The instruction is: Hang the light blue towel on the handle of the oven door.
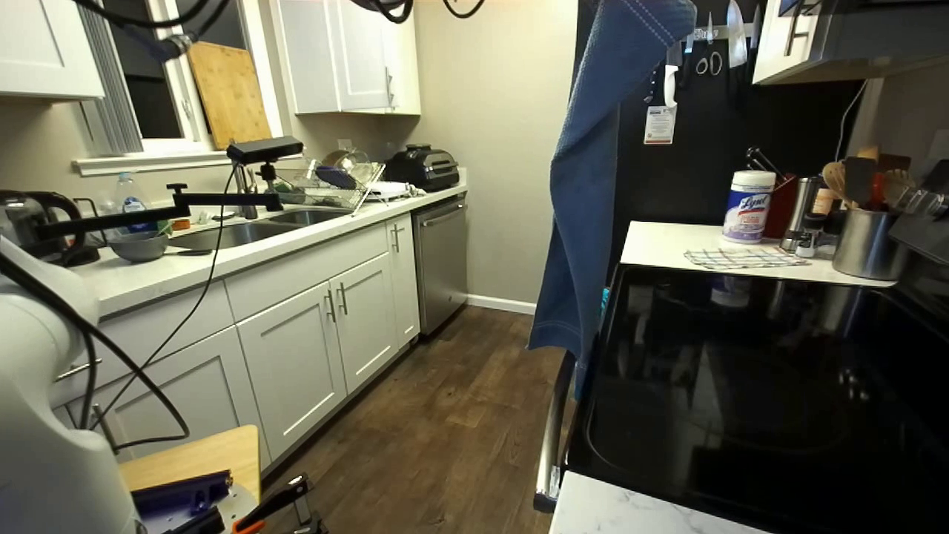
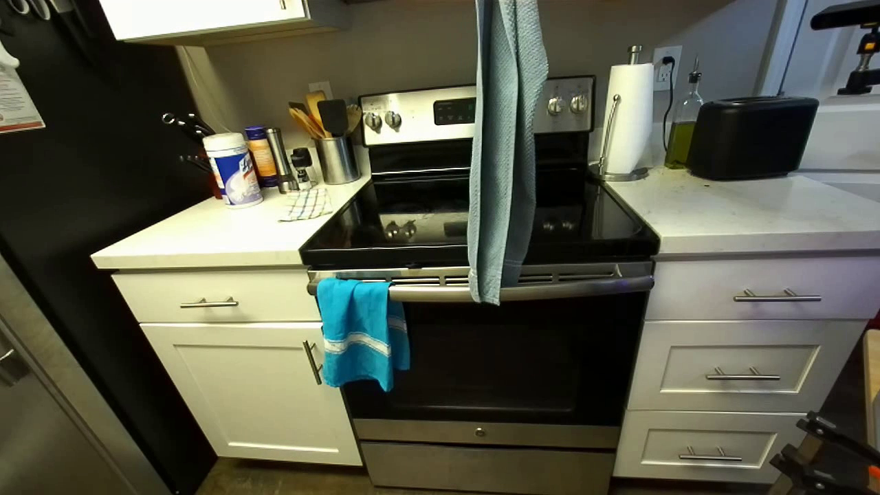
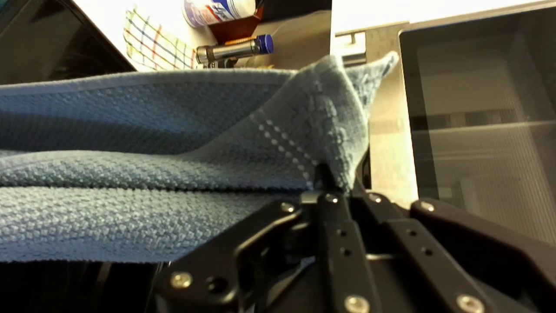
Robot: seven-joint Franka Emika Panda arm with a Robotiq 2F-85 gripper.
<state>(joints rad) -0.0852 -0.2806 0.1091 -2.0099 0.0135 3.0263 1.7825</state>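
The light blue towel hangs down long and folded in both exterior views (image 1: 586, 185) (image 2: 505, 158). It looks darker blue in one of them. My gripper (image 3: 343, 180) is shut on the towel near its stitched corner (image 3: 299, 126) in the wrist view. In both exterior views the gripper is out of view above the top edge. The towel's lower end overlaps the oven door handle (image 2: 577, 290) near its middle; the handle also shows at the stove's front edge (image 1: 550, 437). I cannot tell whether the towel touches the handle.
A bright blue towel (image 2: 361, 337) with a white stripe hangs on one end of the handle. The black stove top (image 2: 412, 230) lies behind it. A wipes canister (image 2: 234, 170), utensil holder (image 2: 337, 159), paper towel roll (image 2: 629, 117) and toaster (image 2: 753, 137) stand on the counters.
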